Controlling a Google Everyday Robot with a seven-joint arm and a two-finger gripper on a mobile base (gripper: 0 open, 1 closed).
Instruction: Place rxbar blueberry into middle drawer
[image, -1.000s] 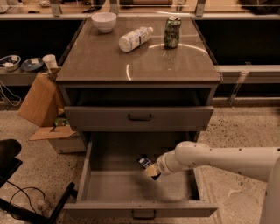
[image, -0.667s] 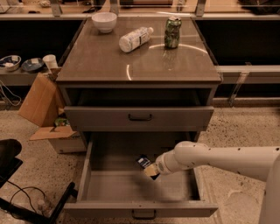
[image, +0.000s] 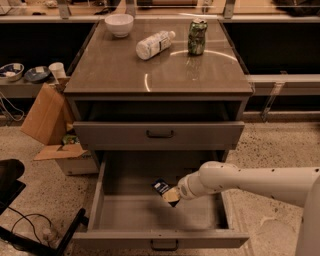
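The small, flat rxbar blueberry (image: 161, 187), wrapped in dark navy-blue with pale print, is seen tilted inside the open tray of the wide grey metal middle drawer (image: 125, 236), a little right of its centre and towards the back. It appears to be carried clear of the drawer floor rather than laid on it. One end of the bar is between the fingers of the pale two-finger gripper (image: 171, 196), which is being opened at the wrapper and is reached in from the right, over the drawer's right wall, at the end of the white arm (image: 250, 180).

Compared with the pictures from a second ago, almost nothing but the gripper's opening is found to have changed: the bar, the gripper and the arm are held in the same place and at the same tilt. The carrying part of the task is therefore judged to be done, with the bar already within the drawer's walls, and only the release is left. The pause is read as the moment of letting go. A short drop onto the bare grey floor is to be expected, and little risk is seen, since the tall side walls enclose the spot.

Above, the shorter grey upper drawer front (image: 160, 134) is kept closed. On the brown cabinet top (image: 150, 75) a dented green can (image: 197, 37) is stood upright, a white plastic bottle (image: 155, 44) is laid on its side, and a white bowl (image: 119, 24) is set at the back left.
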